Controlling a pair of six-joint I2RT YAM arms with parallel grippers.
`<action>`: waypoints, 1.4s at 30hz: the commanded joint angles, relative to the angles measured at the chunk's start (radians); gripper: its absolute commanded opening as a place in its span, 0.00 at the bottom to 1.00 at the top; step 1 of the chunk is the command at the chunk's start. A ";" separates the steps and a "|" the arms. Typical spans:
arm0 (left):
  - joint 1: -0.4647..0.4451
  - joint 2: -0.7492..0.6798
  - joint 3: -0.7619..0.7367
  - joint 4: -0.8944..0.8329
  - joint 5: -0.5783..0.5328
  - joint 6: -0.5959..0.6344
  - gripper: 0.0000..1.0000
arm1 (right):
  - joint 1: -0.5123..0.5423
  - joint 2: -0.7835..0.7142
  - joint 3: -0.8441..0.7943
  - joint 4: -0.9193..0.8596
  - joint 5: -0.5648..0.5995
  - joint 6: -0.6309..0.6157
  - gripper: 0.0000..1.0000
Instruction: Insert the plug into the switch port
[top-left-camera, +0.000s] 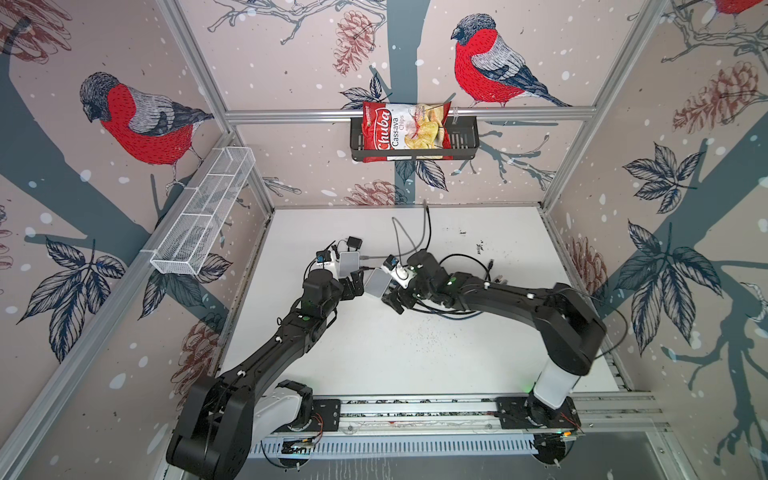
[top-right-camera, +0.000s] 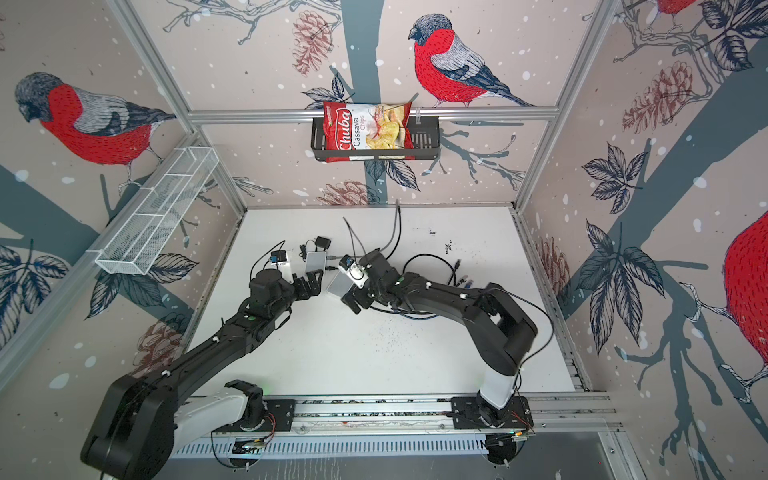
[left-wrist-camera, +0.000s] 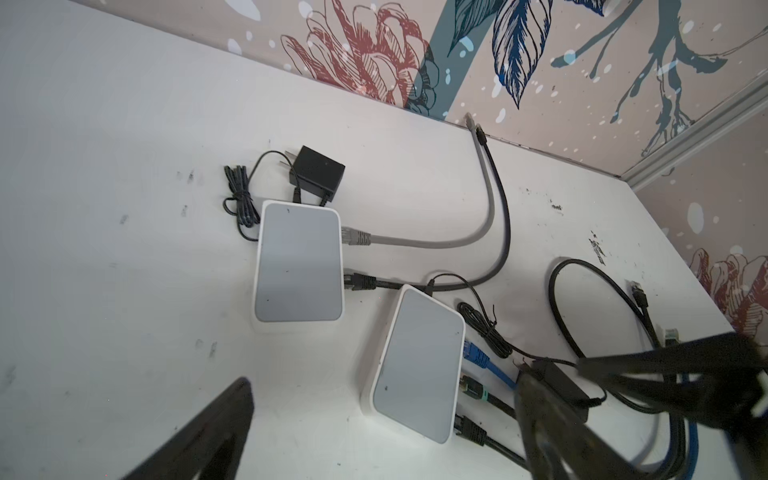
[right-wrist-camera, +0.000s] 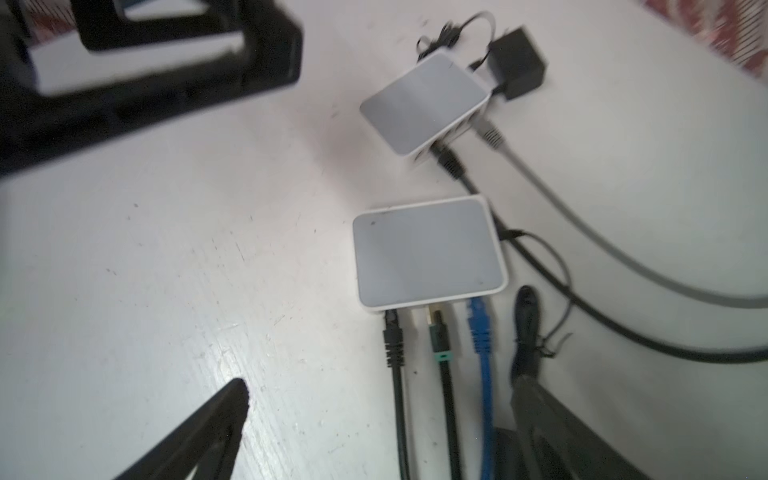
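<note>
Two white switches with grey tops lie on the table. The nearer switch (right-wrist-camera: 428, 253) (left-wrist-camera: 417, 361) (top-left-camera: 376, 282) has three plugs in its ports: a black plug (right-wrist-camera: 392, 336), a black plug with a green band (right-wrist-camera: 438, 332) and a blue plug (right-wrist-camera: 480, 328). My right gripper (right-wrist-camera: 380, 390) (top-left-camera: 395, 299) is open just behind them, its fingers straddling their cables and holding nothing. The farther switch (left-wrist-camera: 299, 266) (right-wrist-camera: 424, 104) carries a grey plug (left-wrist-camera: 355, 237) and a black plug (left-wrist-camera: 359, 281). My left gripper (left-wrist-camera: 386, 399) (top-left-camera: 353, 286) hangs open and empty beside the nearer switch.
A black power adapter (left-wrist-camera: 318, 170) lies behind the farther switch. Loose cable ends (left-wrist-camera: 638, 291) and coiled black cables (top-left-camera: 461, 307) lie under my right arm. A chips bag sits in the wall basket (top-left-camera: 465, 137). A white wire shelf (top-left-camera: 203, 216) hangs on the left wall.
</note>
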 joint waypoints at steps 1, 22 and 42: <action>0.002 -0.048 0.005 -0.047 -0.104 0.054 0.97 | -0.071 -0.085 -0.023 0.055 0.036 0.053 0.99; 0.158 -0.081 -0.378 0.562 -0.392 0.328 0.96 | -0.814 -0.249 -0.663 0.762 0.163 0.140 0.99; 0.217 0.481 -0.300 1.171 -0.322 0.420 0.96 | -0.858 -0.197 -0.892 1.240 0.226 0.184 0.99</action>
